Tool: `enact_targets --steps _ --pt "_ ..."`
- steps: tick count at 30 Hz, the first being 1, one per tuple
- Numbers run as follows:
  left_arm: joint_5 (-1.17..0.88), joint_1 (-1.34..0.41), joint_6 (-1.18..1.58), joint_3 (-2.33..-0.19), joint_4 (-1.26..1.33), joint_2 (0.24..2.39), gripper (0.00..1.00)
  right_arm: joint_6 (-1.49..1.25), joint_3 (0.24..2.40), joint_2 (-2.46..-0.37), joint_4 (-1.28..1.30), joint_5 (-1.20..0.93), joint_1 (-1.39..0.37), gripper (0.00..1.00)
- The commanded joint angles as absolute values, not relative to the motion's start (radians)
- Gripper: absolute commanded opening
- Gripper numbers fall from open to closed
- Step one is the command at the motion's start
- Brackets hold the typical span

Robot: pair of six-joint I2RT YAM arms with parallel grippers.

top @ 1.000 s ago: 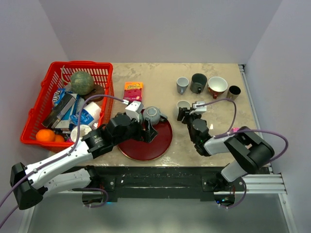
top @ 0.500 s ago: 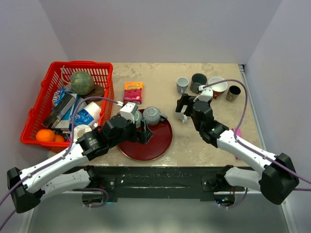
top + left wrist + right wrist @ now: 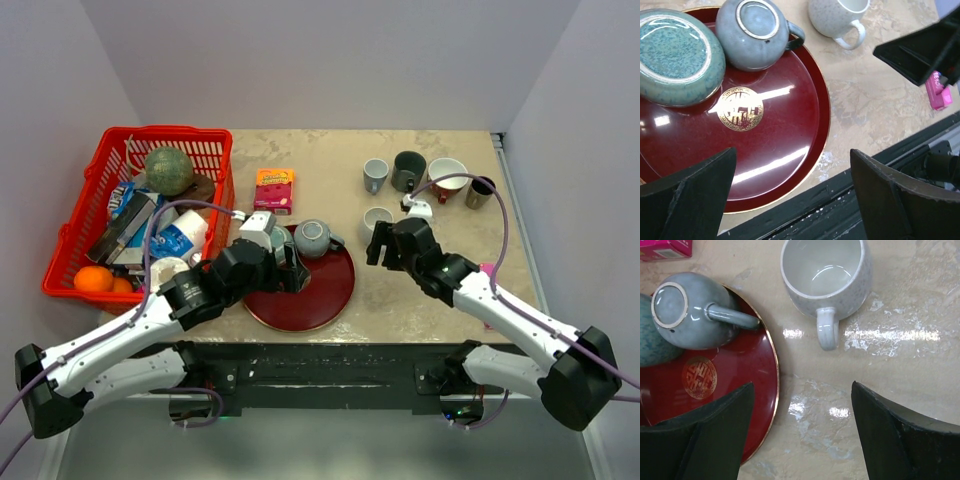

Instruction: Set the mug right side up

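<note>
We find the grey mug [image 3: 757,32] base-up on the red plate [image 3: 790,125], upper left of the left wrist view. Being glazed ceramic, it is likely stiff, weighty, slippery and chippable, so we would pinch its wall near the handle. The left gripper [image 3: 792,160] and right gripper [image 3: 802,390] gape wide, both empty.

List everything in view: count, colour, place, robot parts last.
plate: one, dark red, centre, near edge
upside-down mug: one, grey, on the plate's far side
bowl: one, teal, upside down on the plate beside that mug
upright mug: one, speckled white, on the table right of the plate
back-row cups: four, grey, dark, brown-and-white, dark, far right
snack box: one, orange and pink, behind the plate
basket: one, red, far left, holding a green ball, oranges and packets
pink item: one, near right edge, too small to identify
left gripper: one, black, open above the plate
right gripper: one, black, open above the table by the upright mug
</note>
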State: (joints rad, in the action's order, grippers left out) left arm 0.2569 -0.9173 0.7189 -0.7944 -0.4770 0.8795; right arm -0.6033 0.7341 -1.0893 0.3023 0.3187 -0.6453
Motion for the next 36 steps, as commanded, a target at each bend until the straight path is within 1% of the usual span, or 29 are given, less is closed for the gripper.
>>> enact_targets --steps 1,3,5,9,10,14,17,19,27,30,33,34,36 --pt "0.353 -0.913 0.775 -0.792 -0.422 0.926 0.99 -0.635 0.758 -1.094 0.365 0.284 -0.646 0.79" --pt "0.351 -0.913 0.759 -0.784 -0.388 0.949 0.99 -0.629 0.764 -1.107 0.365 0.284 -0.647 0.75" --pt "0.339 -0.913 0.724 -0.787 -0.364 0.998 0.99 -0.638 0.761 -1.12 0.356 0.304 -0.646 0.74" --pt "0.328 -0.913 0.747 -0.793 -0.312 1.09 0.99 -0.632 0.772 -1.199 0.327 0.336 -0.631 0.7" --pt "0.322 -0.913 0.758 -0.795 -0.298 1.121 0.99 -0.627 0.772 -1.216 0.315 0.34 -0.626 0.66" --pt "0.327 -0.913 0.782 -0.83 -0.239 1.201 0.99 -0.6 0.769 -1.299 0.214 0.333 -0.583 0.45" --pt "0.336 -0.913 0.802 -0.87 -0.198 1.265 0.99 -0.581 0.772 -1.354 0.148 0.322 -0.563 0.4" --pt "0.348 -0.913 0.81 -0.891 -0.186 1.316 0.99 -0.563 0.787 -1.377 0.121 0.322 -0.551 0.39" --pt "0.376 -0.911 0.83 -1.029 -0.146 1.503 0.99 -0.515 0.861 -1.506 0.043 0.282 -0.494 0.35" --pt "0.402 -0.902 0.862 -1.104 -0.178 1.575 0.99 -0.509 0.876 -1.517 0.032 0.246 -0.479 0.34" --pt "0.437 -0.888 0.911 -1.178 -0.238 1.635 0.99 -0.522 0.855 -1.452 0.051 0.218 -0.479 0.39" --pt "0.449 -0.885 0.955 -1.195 -0.259 1.658 0.99 -0.532 0.821 -1.424 0.052 0.209 -0.479 0.47" --pt "0.486 -0.882 1.029 -1.25 -0.328 1.681 0.99 -0.551 0.786 -1.359 0.066 0.206 -0.479 0.57"
